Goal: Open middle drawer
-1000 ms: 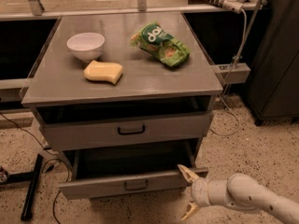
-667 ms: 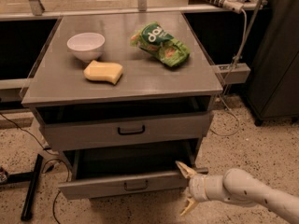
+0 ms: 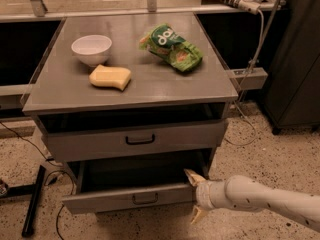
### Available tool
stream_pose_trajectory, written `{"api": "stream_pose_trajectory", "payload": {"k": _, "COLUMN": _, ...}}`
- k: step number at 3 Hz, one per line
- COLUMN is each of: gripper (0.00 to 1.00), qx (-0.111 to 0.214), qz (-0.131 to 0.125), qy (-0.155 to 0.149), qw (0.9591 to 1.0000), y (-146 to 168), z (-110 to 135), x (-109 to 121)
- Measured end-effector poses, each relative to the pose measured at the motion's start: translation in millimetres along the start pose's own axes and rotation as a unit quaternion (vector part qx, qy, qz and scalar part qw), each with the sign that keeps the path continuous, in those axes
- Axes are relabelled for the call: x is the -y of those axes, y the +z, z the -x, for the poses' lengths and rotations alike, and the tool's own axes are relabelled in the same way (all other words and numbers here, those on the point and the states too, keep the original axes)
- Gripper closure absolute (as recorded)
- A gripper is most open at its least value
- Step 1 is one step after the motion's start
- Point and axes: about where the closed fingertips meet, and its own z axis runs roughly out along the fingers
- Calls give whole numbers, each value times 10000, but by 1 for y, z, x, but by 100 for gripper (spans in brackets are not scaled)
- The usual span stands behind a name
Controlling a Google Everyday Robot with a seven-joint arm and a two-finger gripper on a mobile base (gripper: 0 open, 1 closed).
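Note:
The middle drawer [image 3: 105,201] is the lower grey drawer in view. It stands pulled out, its dark tray showing behind the flat front with a small bar handle [image 3: 144,199]. My gripper [image 3: 195,196] comes in from the lower right on a white arm [image 3: 260,198]. It sits at the right end of the drawer front. Its pale fingers are spread, one fingertip [image 3: 191,175] above the front's top edge and one below it. It holds nothing.
The upper drawer [image 3: 100,143] with a black handle is slightly out. On the cabinet top [image 3: 150,86] lie a white bowl [image 3: 91,48], a yellow sponge [image 3: 110,77] and a green chip bag [image 3: 172,48]. A black bar [image 3: 32,204] lies on the floor at left. Cables hang at right.
My gripper has shifted a little left and up, closer to the right end of the drawer front. The drawer itself has not visibly moved.

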Motion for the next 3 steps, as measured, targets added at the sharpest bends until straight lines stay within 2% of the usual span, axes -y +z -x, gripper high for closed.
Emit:
{"api": "stream_pose_trajectory", "payload": {"k": 1, "gripper": 0, "qx": -202, "qz": 23, "qy": -93, "qw": 9997, "y": 7, "z": -4, "x": 8}}
{"api": "stream_pose_trajectory", "payload": {"k": 2, "gripper": 0, "qx": -207, "qz": 32, "qy": -103, "qw": 9997, "y": 8, "z": -4, "x": 8}}
{"api": "stream_pose_trajectory", "payload": {"k": 3, "gripper": 0, "qx": 12, "qz": 68, "qy": 72, "qw": 10000, "y": 15, "z": -9, "x": 2}}
